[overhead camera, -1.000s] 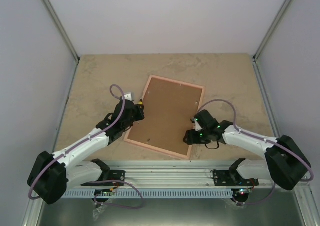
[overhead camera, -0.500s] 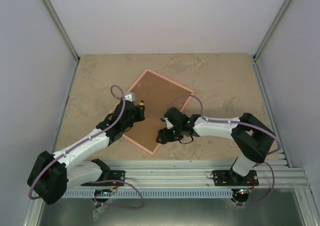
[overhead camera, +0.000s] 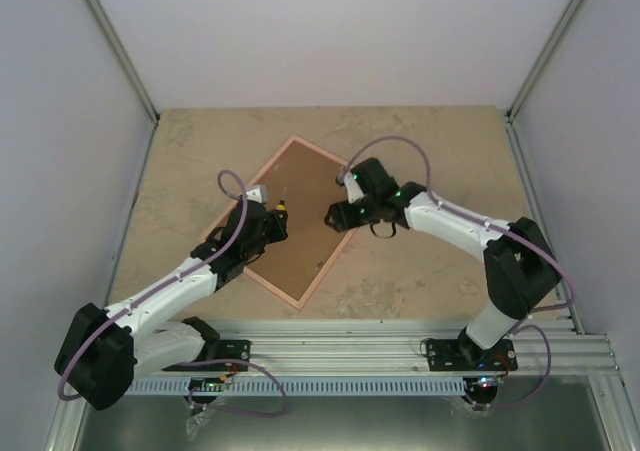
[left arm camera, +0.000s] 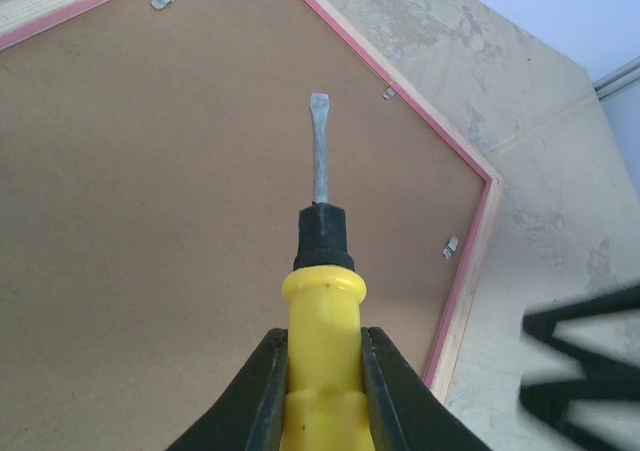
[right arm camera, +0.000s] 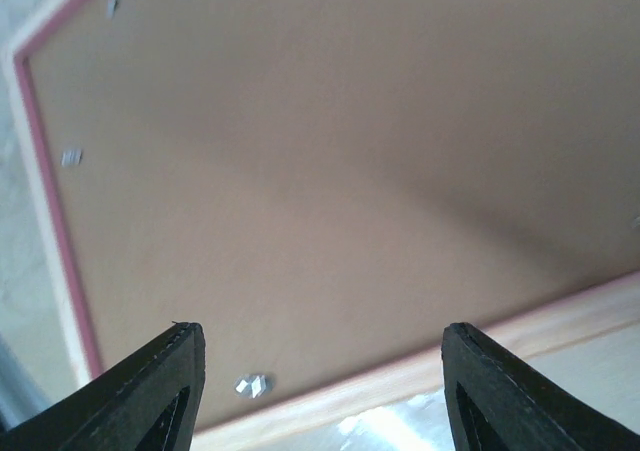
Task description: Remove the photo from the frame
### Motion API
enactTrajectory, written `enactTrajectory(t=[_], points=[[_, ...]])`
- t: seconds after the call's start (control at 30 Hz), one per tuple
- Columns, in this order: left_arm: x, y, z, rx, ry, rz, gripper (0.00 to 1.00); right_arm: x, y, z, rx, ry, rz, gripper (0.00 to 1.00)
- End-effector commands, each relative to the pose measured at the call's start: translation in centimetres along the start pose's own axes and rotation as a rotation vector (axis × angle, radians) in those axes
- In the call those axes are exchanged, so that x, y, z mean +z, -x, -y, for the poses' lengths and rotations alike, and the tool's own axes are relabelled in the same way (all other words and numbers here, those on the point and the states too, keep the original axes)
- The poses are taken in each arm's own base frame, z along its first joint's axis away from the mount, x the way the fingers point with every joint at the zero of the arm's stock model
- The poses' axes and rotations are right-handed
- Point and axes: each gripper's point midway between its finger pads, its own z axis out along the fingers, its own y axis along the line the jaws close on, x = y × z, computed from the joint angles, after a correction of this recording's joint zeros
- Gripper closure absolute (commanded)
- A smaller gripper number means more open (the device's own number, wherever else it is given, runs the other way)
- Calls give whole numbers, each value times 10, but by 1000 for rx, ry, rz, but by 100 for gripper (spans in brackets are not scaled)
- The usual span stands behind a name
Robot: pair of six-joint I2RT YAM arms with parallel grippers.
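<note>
From above, the frame point(overhead camera: 290, 221) lies back-up on the desk point(overhead camera: 440, 151). Left wrist: the left jaws clench a screwdriver point(left arm camera: 321, 266), and its tip should slide under a clip point(left arm camera: 451, 245). Right wrist: the right jaws, spread wide, should steady the frame.

table point(overhead camera: 450, 141): beige marble-look top, glossy
walls point(overhead camera: 340, 31): plain white, round table's back & sides
rail point(overhead camera: 350, 343): alu, table's near edge
</note>
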Motion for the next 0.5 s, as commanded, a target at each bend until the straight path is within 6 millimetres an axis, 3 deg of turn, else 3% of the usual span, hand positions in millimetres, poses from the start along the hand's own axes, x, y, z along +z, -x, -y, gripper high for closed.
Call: enactTrajectory(t=[0.0,0.1,0.33,0.47], points=[[-1,2,4,-1,-23,6,100,-9,44,40,-39,-52,61,34],[0,1,4,4,-25,0,100,-2,73,72,-25,-86,99,34],[1,-4,4,7,-31,-18,100,21,114,141,-6,-160,131,34],[1,-1,7,5,-50,-4,100,29,135,169,-16,-185,155,34]])
